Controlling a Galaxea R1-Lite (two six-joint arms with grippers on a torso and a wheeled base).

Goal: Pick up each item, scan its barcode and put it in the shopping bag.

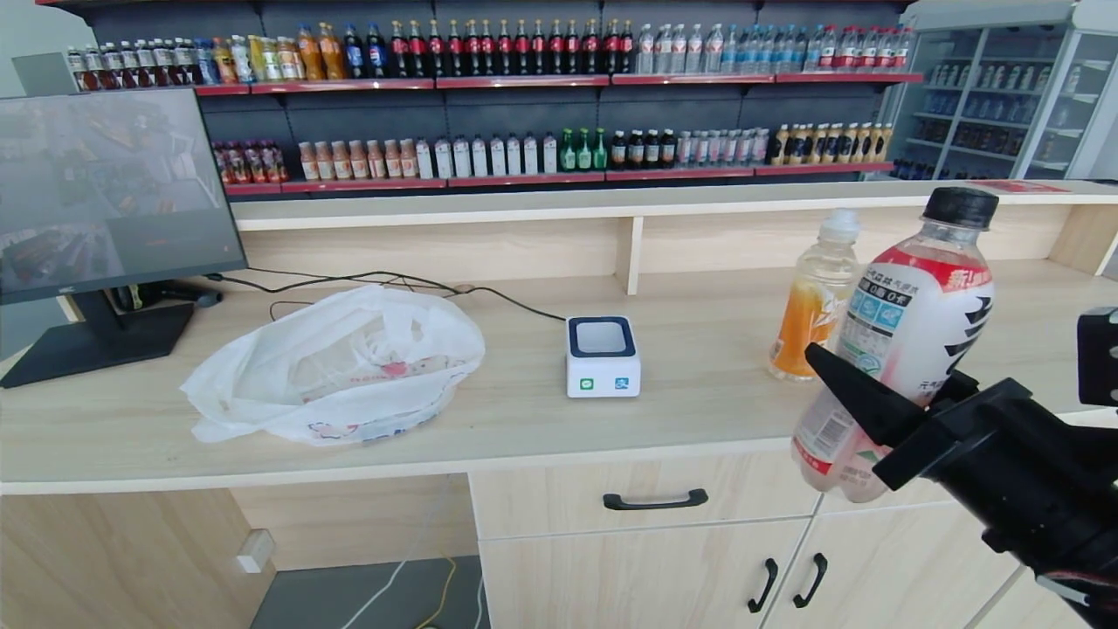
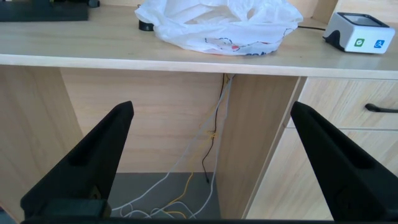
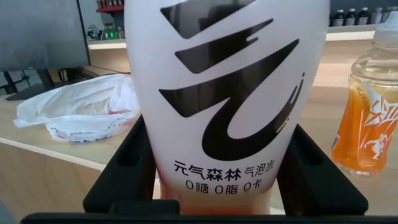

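Monitor (image 1: 105, 192) stands at the far left of the counter (image 1: 699, 411), and the white bag (image 1: 336, 371) lies slumped beside it with something pink showing through. My left gripper (image 2: 211, 112) hangs low in front of the counter's open bay, its fingers spread wide apart, holding nothing. Mid-counter sits the scanner (image 1: 603, 356), window up. Further right an orange bottle (image 1: 814, 301) stands upright. My right gripper (image 3: 214, 186) is clamped on the pink bottle (image 1: 908, 323), which is off the counter, slightly tilted, black cap up.

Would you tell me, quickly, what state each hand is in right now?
Left hand: open, holding nothing.
Right hand: closed on the black-capped bottle.
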